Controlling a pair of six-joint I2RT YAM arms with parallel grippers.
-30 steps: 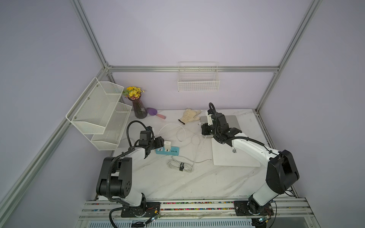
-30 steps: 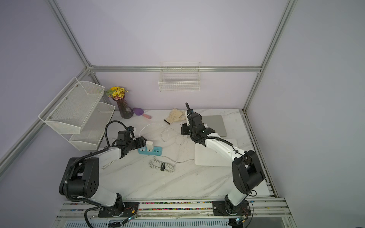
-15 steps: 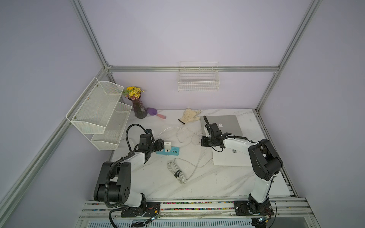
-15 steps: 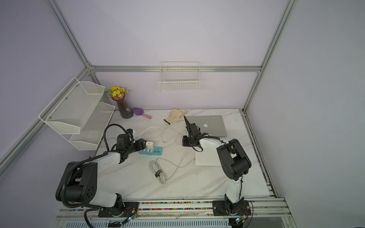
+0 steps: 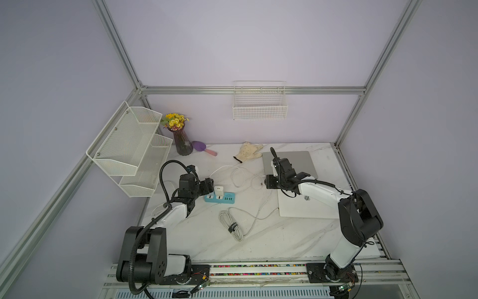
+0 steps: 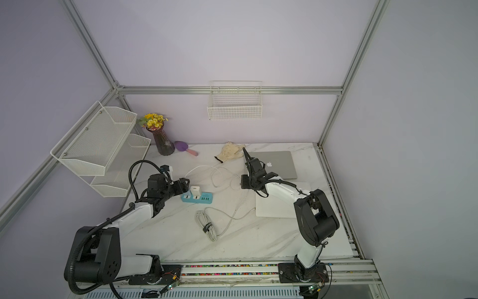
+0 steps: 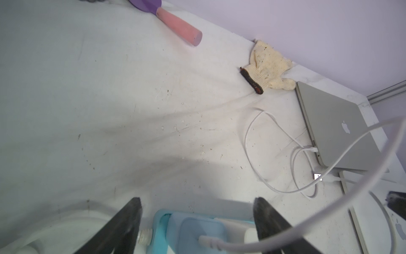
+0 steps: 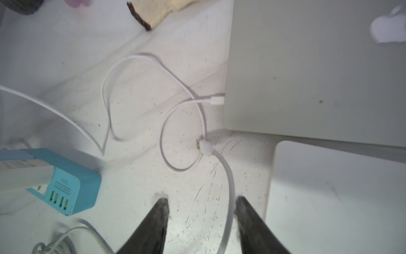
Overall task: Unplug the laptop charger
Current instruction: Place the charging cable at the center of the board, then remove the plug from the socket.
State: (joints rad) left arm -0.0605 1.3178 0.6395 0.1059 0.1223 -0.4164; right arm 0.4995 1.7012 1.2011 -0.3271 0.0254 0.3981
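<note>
2 closed laptops lie on the marble table (image 5: 258, 248) by the right arm: a silver MacBook (image 8: 307, 77) toward the back and a white laptop (image 5: 302, 207) nearer the front, a narrow gap between them. The charger's white connector (image 8: 217, 100) sits plugged into the MacBook's side edge. Its thin cable (image 8: 131, 57) loops over the table toward the white charger brick (image 5: 218, 191), which stands in the blue power strip (image 5: 226, 199).

The right gripper (image 8: 202, 198) hovers low beside the MacBook's corner, its jaws partly apart and clamping nothing. A thicker white cable (image 8: 229, 187) runs up between them and ends in a loose USB plug (image 8: 201, 145) on the table. It seems to brush 1 finger (image 8: 248, 220), though the wrist view does not settle that.

The left gripper (image 7: 197, 199) has its jaws spread wide on either side of the power strip's end and the brick, gripping neither. A tied cable bundle (image 5: 231, 225) lies in front of the strip.
</note>
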